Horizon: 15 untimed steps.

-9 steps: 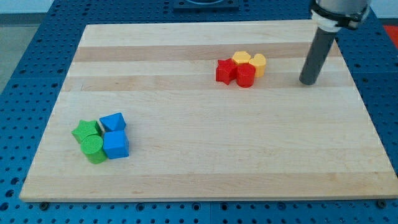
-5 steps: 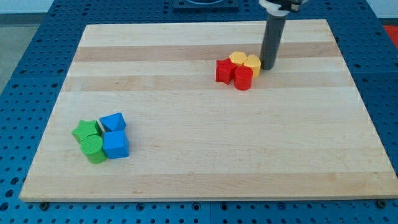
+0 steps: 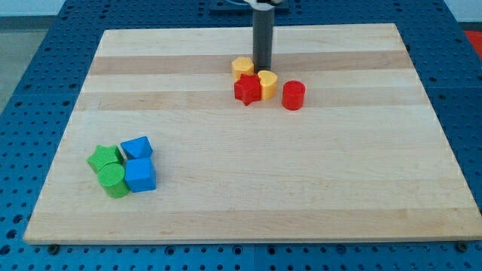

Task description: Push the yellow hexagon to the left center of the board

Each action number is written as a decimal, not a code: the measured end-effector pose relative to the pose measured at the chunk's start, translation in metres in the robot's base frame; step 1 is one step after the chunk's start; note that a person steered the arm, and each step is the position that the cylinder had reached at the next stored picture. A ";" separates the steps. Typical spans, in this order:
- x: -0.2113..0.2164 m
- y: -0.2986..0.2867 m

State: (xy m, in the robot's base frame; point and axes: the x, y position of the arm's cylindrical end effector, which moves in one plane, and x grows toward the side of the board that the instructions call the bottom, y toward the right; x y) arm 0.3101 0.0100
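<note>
The yellow hexagon point(image 3: 242, 67) lies at the view's upper middle of the wooden board point(image 3: 301, 188). My tip point(image 3: 263, 69) stands just to its right and just above a second yellow block, heart-like point(image 3: 267, 81). A red star point(image 3: 247, 89) touches the hexagon from below and the other yellow block from the left. A red cylinder point(image 3: 293, 95) stands apart to the right of this group.
At the view's lower left sits a tight cluster: a green star point(image 3: 104, 158), a green cylinder point(image 3: 113, 180), a blue wedge-like block point(image 3: 136, 147) and a blue cube point(image 3: 140, 174). Blue perforated table surrounds the board.
My tip swept left from the board's right side into the red and yellow cluster. Both yellow blocks and the red star slid left; the red cylinder stayed behind and separated.
</note>
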 end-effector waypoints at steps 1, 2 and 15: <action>0.000 -0.027; 0.007 -0.051; 0.050 -0.212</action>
State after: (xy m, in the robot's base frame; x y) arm 0.3605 -0.2022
